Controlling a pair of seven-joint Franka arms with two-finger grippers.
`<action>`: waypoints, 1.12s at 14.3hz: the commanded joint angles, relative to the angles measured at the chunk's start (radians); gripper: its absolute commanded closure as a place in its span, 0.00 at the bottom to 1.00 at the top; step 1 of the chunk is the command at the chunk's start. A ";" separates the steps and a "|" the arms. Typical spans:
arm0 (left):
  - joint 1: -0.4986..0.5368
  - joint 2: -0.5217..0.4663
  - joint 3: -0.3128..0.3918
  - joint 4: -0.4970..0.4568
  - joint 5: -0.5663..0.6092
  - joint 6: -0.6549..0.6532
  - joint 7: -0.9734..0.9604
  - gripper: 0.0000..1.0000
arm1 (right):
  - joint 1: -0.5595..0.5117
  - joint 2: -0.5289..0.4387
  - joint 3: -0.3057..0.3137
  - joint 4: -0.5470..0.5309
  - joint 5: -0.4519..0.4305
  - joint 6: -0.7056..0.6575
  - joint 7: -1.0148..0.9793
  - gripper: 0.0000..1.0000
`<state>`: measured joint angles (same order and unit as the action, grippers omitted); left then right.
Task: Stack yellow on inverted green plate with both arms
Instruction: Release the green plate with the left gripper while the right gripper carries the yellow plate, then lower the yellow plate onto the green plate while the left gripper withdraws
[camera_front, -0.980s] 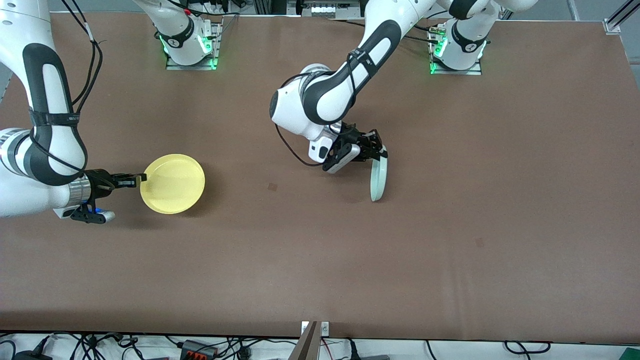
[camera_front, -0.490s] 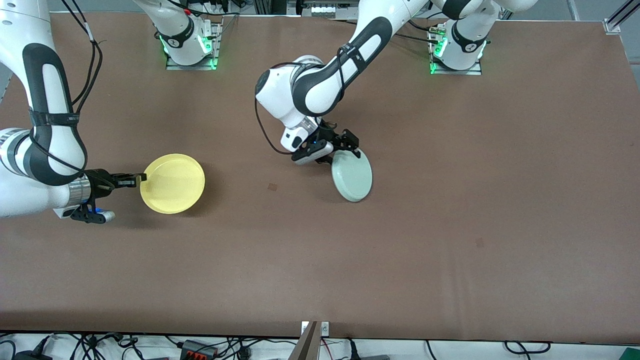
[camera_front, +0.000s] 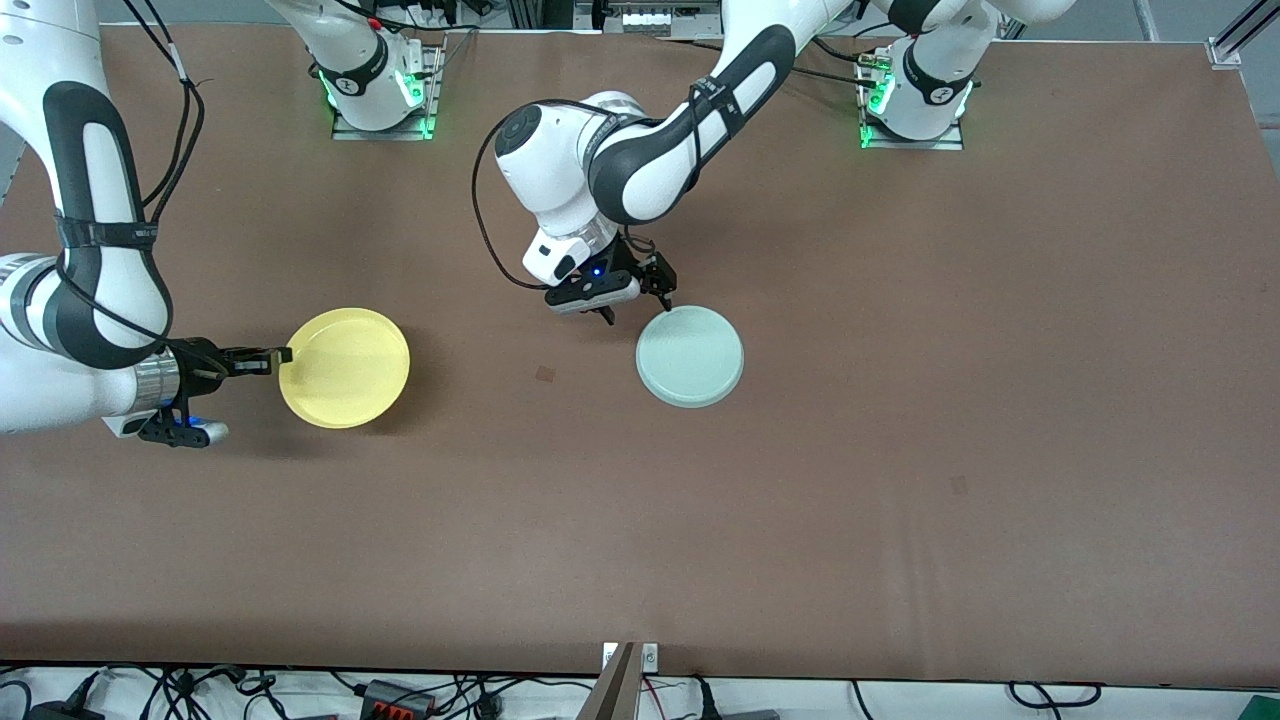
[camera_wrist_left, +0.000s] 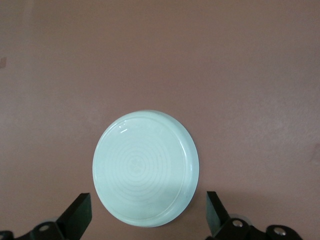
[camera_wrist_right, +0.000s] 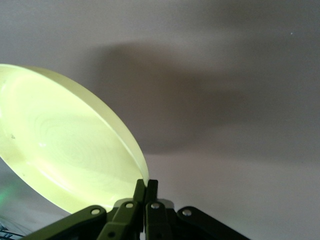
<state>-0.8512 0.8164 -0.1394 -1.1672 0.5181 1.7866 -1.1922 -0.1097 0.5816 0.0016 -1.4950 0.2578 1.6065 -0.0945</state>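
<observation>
Pinching yellow plate's (camera_front: 345, 367) rim, right gripper (camera_front: 283, 355); left gripper (camera_front: 637, 299) spread beside inverted green plate (camera_front: 690, 356), fingertips in view.

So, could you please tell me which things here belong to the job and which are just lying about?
Job:
- yellow plate, held by the right gripper
- green plate, upside down on the table
- left gripper, open beside it

Lying about:
- nothing on the table

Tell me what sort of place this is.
Probably a robotics lab: two large white robot arms bolted to a brown table, loose cables along its near edge, and only a yellow plate and a green plate as props.
</observation>
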 joint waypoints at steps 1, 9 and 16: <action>0.122 -0.106 -0.049 -0.022 -0.091 0.017 0.124 0.00 | 0.010 -0.012 0.015 0.005 0.020 -0.022 0.002 1.00; 0.503 -0.281 -0.077 -0.055 -0.254 -0.120 0.731 0.00 | 0.082 0.001 0.040 0.004 0.170 -0.020 0.074 1.00; 0.718 -0.378 -0.077 -0.054 -0.372 -0.282 0.965 0.00 | 0.310 0.052 0.040 0.001 0.259 0.131 0.306 1.00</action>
<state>-0.1831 0.5063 -0.2009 -1.1766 0.1994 1.5504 -0.2840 0.1400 0.6220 0.0439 -1.4941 0.4973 1.6866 0.1513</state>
